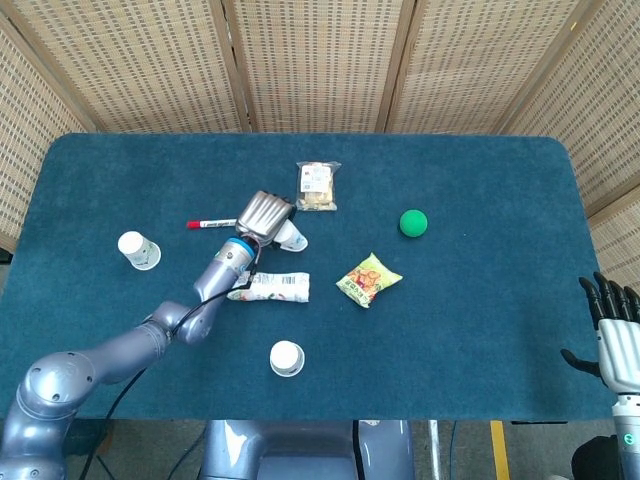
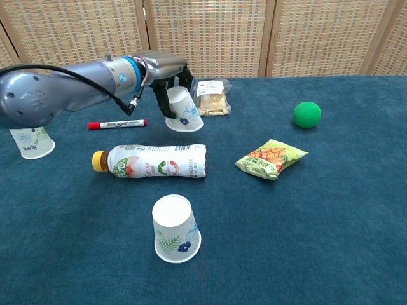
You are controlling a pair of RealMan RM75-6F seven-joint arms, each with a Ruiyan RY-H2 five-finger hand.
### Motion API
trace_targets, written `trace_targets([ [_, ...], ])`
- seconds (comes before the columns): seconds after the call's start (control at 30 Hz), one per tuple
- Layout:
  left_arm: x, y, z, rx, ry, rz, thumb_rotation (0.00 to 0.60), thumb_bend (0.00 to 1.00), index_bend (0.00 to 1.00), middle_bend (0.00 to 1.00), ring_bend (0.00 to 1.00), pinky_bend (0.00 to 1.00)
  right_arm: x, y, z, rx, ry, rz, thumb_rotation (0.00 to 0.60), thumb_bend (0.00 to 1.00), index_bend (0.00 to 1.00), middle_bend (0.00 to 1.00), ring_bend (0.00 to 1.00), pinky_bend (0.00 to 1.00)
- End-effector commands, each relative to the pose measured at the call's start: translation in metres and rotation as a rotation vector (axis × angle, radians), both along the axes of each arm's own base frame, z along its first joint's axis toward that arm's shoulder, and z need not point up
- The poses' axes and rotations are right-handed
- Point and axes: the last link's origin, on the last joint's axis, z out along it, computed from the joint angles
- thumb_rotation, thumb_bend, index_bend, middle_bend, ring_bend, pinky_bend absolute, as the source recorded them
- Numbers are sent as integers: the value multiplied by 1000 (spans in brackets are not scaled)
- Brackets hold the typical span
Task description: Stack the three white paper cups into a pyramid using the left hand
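While gripped by metallic left hand (image 2: 170, 71): tapered, tilted paper cup (image 2: 184, 110); flower-printed.

Obstacles: lying plastic drink bottle (image 2: 152, 161) between far and near white paper cups | red marker pen (image 2: 117, 124) beside arm | open cloth right of yellow snack packet (image 2: 271, 158)

Bottle (image 2: 156, 161): lying on its side on the blue tabletop (image 2: 331, 241), yellow cap pointing left.
Red marker (image 2: 117, 124): lying flat behind the bottle.
Biscuit packet (image 2: 212, 97): sitting near the far edge.
Green ball (image 2: 306, 114): resting well right.
Snack bag (image 2: 269, 157): lying between ball and bottle.
Screen (image 1: 320, 60): standing behind, woven panels.
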Motion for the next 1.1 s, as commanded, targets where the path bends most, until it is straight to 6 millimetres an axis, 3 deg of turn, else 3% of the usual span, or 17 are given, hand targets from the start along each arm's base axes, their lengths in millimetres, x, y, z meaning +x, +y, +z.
trace_targets([
  [0.03, -1, -5, 45, 30, -85, -32, 600, 242, 557, 412, 425, 410, 1, 1, 0, 2, -3, 5, 600, 0, 0, 0, 0, 0],
  [0.17, -16, -38, 100, 1, -107, -78, 600, 242, 541, 403, 425, 394, 6, 4, -1, 4, -2, 25, 600, 0, 0, 0, 0, 0],
  [0.27, -37, -69, 127, -27, -119, -71, 600, 243, 529, 390, 417, 353, 9, 6, -3, 14, 1, 39, 600, 0, 0, 0, 0, 0],
  [0.4, -68, -98, 146, -19, -91, -62, 600, 244, 523, 385, 414, 344, 13, 9, -6, 25, 7, 56, 600, 0, 0, 0, 0, 0],
  [0.57, -104, -128, 155, -49, -45, -41, 600, 246, 520, 385, 413, 344, 18, 11, -11, 45, 8, 74, 600, 0, 0, 0, 0, 0],
  [0.67, -131, -152, 149, -94, 12, -23, 600, 245, 517, 386, 413, 345, 20, 12, -13, 53, 7, 87, 600, 0, 0, 0, 0, 0],
  [0.77, -137, -162, 139, -131, 23, -31, 600, 245, 514, 386, 413, 346, 22, 12, -13, 52, 6, 97, 600, 0, 0, 0, 0, 0],
  [1.1, -127, -184, 73, -270, 67, -109, 600, 245, 507, 376, 408, 346, 20, 12, -9, 44, -5, 94, 600, 0, 0, 0, 0, 0],
])
